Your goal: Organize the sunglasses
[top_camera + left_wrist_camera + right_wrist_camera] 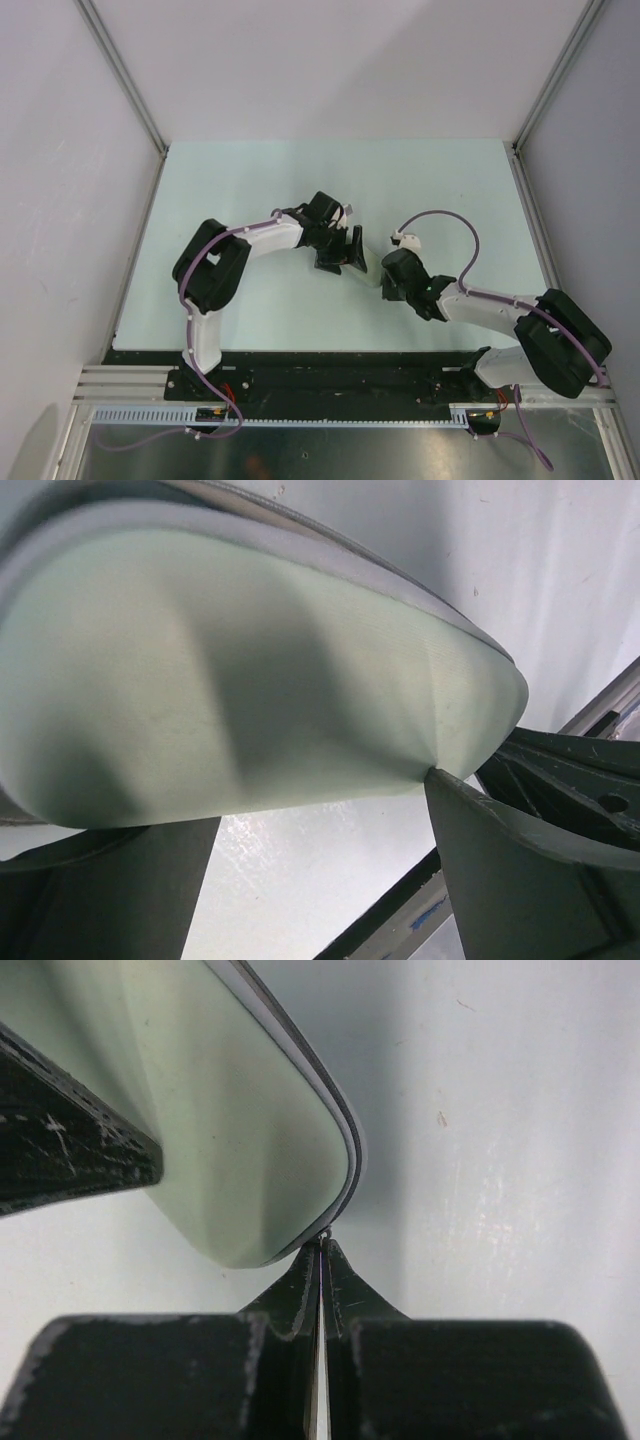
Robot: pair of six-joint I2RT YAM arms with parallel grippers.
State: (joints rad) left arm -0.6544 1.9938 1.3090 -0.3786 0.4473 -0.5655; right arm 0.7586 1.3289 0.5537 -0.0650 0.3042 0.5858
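The sunglasses are out of view. An oblong pale case (250, 660) with a grey zip seam hangs between both grippers above the middle of the table (250, 180). My left gripper (315, 800) spans the case's width with its jaws wide. The right fingertip (432, 776) presses a dimple into the case's edge. My right gripper (322, 1242) is shut, with its tips meeting at the seam of the case (230, 1140) and pinching a tiny metal zip pull. In the top view the left gripper (345, 250) and the right gripper (385, 268) nearly touch.
A pale green mat covers the table, with grey walls on three sides. A black rail (330, 372) runs along the near edge by the arm bases. One finger of the left gripper (60, 1140) crosses the upper left of the right wrist view.
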